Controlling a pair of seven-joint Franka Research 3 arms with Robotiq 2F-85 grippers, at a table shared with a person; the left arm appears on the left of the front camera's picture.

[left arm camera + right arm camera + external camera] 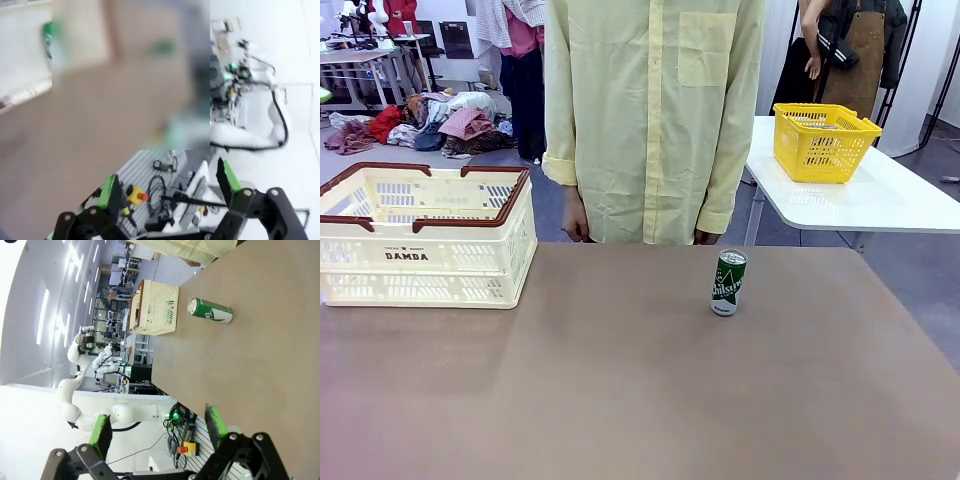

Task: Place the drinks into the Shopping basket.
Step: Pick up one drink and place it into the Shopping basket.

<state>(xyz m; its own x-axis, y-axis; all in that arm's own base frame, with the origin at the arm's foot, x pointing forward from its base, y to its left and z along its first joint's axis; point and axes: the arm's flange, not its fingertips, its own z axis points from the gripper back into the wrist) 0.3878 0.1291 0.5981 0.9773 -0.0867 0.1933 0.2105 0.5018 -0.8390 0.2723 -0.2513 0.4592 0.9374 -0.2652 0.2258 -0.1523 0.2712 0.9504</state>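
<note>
One of the drinks, a green can (728,282) with white lettering and a silver top, stands upright on the brown table right of centre; the right wrist view shows the same green can (210,310) sideways. The cream Shopping basket (425,255), with a dark red rim and "DAMDA" on its side, sits at the table's far left, and in the right wrist view the basket (159,310) lies beyond the can. My right gripper (159,432) is open with nothing between its fingers, well back from the can. My left gripper (167,186) is open and holds nothing.
A person in a pale yellow shirt (650,110) stands at the far edge, hands hanging by the table. A yellow mesh basket (823,140) sits on a white side table (880,200) at the back right. The left arm (63,401) shows far off in the right wrist view.
</note>
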